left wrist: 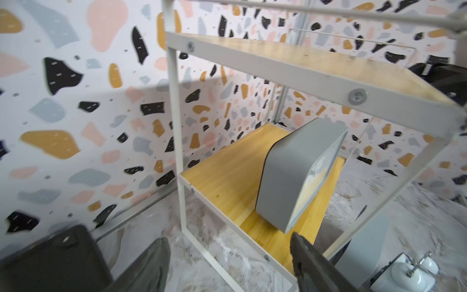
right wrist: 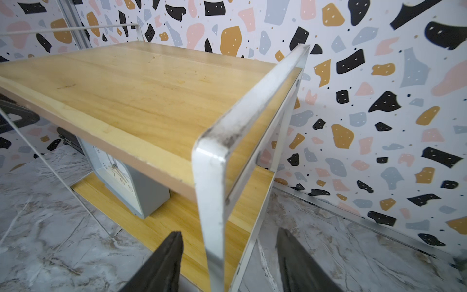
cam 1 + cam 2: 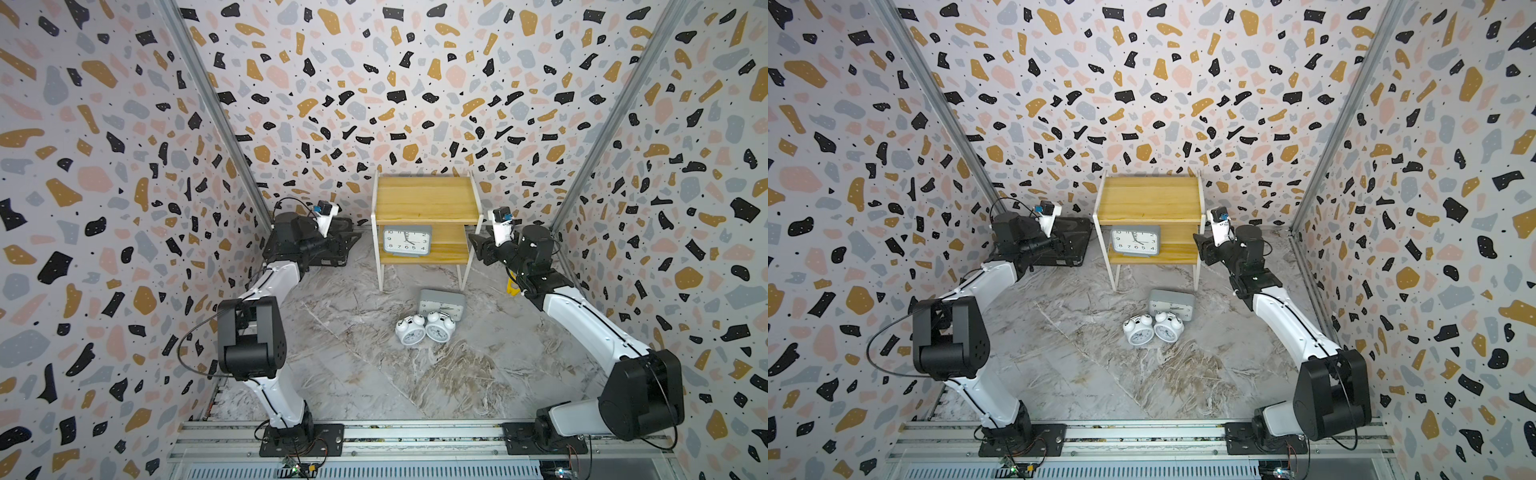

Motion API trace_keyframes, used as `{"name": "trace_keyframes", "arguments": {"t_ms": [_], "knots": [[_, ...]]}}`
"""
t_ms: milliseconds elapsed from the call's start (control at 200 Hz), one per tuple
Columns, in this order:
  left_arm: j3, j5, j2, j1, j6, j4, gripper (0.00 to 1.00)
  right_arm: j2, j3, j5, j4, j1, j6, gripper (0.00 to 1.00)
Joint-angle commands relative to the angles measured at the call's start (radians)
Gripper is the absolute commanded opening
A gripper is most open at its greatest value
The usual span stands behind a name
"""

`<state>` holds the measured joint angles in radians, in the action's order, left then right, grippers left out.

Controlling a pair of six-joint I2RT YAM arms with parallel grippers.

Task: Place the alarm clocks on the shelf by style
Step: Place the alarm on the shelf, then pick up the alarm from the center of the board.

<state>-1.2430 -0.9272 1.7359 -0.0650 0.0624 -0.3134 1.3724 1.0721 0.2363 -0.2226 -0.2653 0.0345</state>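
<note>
While one grey clock (image 3: 406, 240) stands upright on the lower board of the shelf (image 3: 426, 199), the second grey clock (image 3: 441, 303) and both twin-bell clocks (image 3: 410, 330) cluster on the worktop (image 3: 353, 374) in front. Left fingers (image 1: 303, 252) spread wide, empty, beside the shelf. Right fingers (image 2: 166, 255) also apart, holding nothing, at the opposite side.

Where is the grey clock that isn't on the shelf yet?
In both top views the grey clock sits on the table in front of the shelf, slightly right of centre, just behind the two round clocks.
</note>
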Motion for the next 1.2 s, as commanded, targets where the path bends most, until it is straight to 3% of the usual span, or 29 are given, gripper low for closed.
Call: {"name": "trace_keyframes", "arguments": {"t_ms": [0, 280, 420, 661, 861, 1191], "knots": [[0.107, 0.253, -0.121, 0.007, -0.127, -0.068, 0.79, -0.094, -0.038, -0.048, 0.052, 0.003, 0.005, 0.68], [0.364, 0.475, -0.476, 0.028, -0.295, 0.077, 0.77, -0.303, -0.229, -0.063, 0.127, 0.003, -0.035, 0.70], [0.477, 0.438, -0.630, 0.063, -0.363, 0.112, 0.77, -0.404, -0.351, -0.031, 0.119, 0.003, -0.069, 0.70], [0.543, 0.359, -0.798, 0.179, -0.322, 0.294, 0.77, -0.507, -0.568, 0.058, 0.045, 0.003, -0.087, 0.71], [0.563, 0.310, -0.865, 0.206, -0.283, 0.371, 0.77, -0.440, -0.618, 0.160, 0.021, 0.003, 0.000, 0.78], [0.566, 0.286, -0.866, 0.234, -0.258, 0.382, 0.77, -0.187, -0.448, 0.399, 0.133, 0.013, 0.200, 0.83]]}}
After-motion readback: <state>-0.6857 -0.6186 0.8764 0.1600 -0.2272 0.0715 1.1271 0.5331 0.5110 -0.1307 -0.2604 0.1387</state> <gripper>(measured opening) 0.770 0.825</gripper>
